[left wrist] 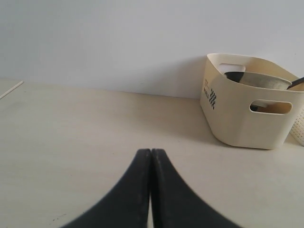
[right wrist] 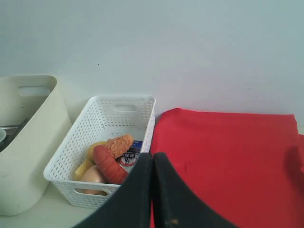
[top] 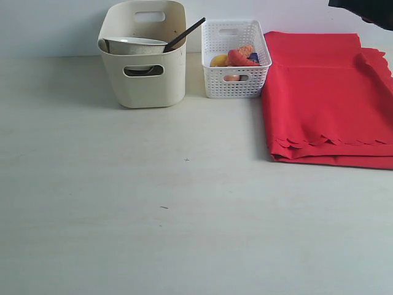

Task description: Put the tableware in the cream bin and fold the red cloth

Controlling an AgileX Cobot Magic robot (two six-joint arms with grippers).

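Black fingers of the right gripper (right wrist: 152, 155) were pressed flat together with nothing between them. They were held in the air and aimed at the line where the white basket (right wrist: 102, 118) met the red cloth (right wrist: 223, 156), so the cloth spread away from the tips just ahead. In the exterior view only a dark piece of what was presumably the right arm (top: 363, 8) showed at the upper right corner, over the cloth's far edge. The cloth lay on the table (top: 153, 215) just beside the basket, doubled over at least once. Its scalloped edge was on top along the near side and ran left to right across that view, with a small flap turned over at the far right and its right end out of frame. The left gripper (left wrist: 150, 151) was likewise closed and empty, well up over bare tabletop, with the cream bin (left wrist: 237, 123) ahead of it and the basket beyond, both standing between it and the cloth. The bin already held a bowl (top: 132, 44) and a dark-handled utensil (top: 184, 34) leaning on its rim, and no tableware lay on the visible table. Any further fold therefore looked like work for the right arm, much the nearer, taking the cloth along its long scalloped edge.
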